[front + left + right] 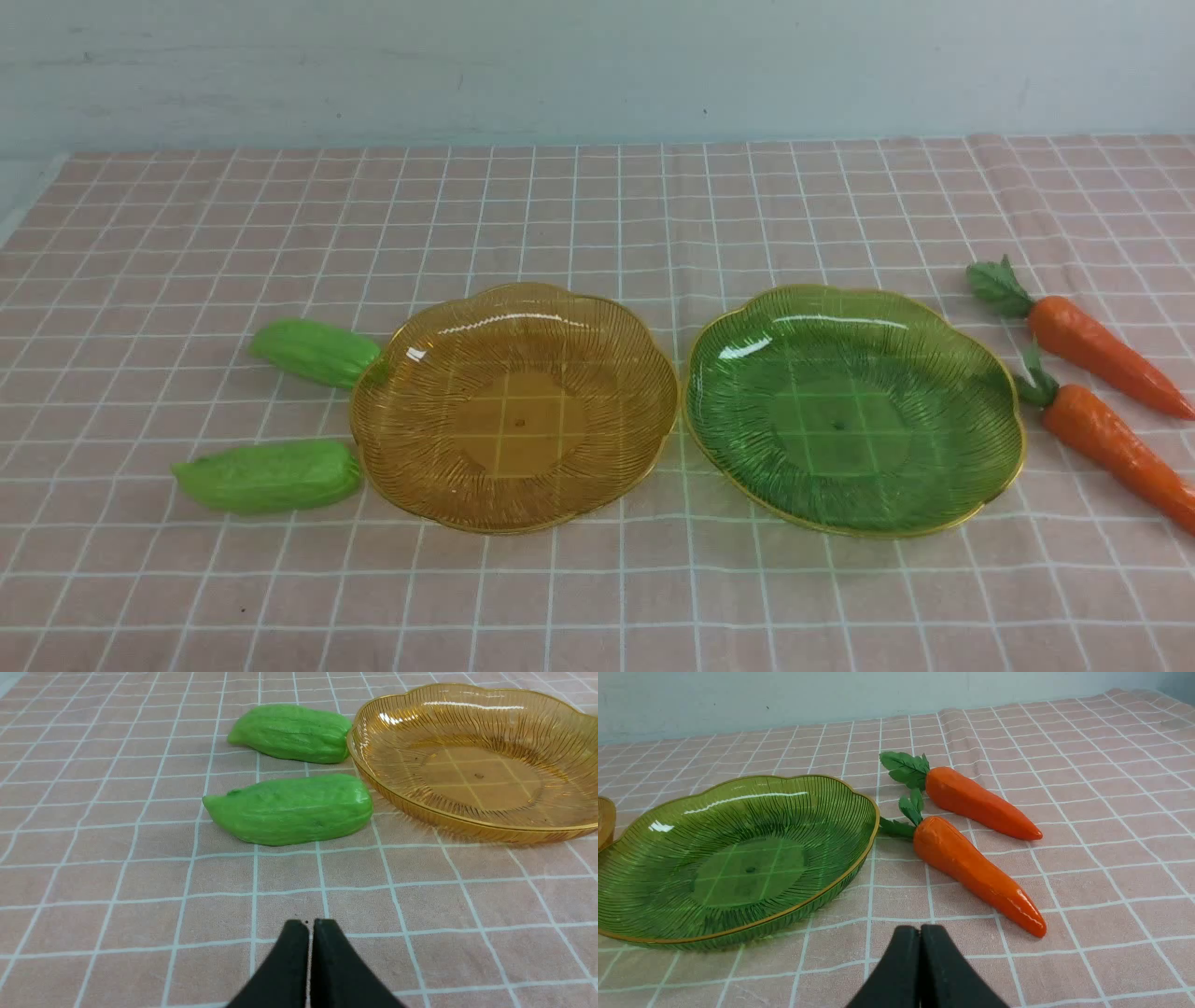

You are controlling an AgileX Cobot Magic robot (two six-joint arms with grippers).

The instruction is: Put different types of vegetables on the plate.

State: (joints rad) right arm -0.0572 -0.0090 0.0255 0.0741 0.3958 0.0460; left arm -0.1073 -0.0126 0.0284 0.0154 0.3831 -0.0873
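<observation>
Ridged green gourds (271,476), glossy carrots (1102,347), ribbed translucent plates (411,411); left hand (310,924), right hand (920,928) pressed together

Left claw (309,927) and right claw (920,932) each have 2 tapered black fingers (287,966).

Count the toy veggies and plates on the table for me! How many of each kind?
Carrots: 2 (far carrot, near carrot)
Gourds: 2 (far gourd, near gourd)
Plates: 2 (amber plate, green plate)
Total: 6
</observation>
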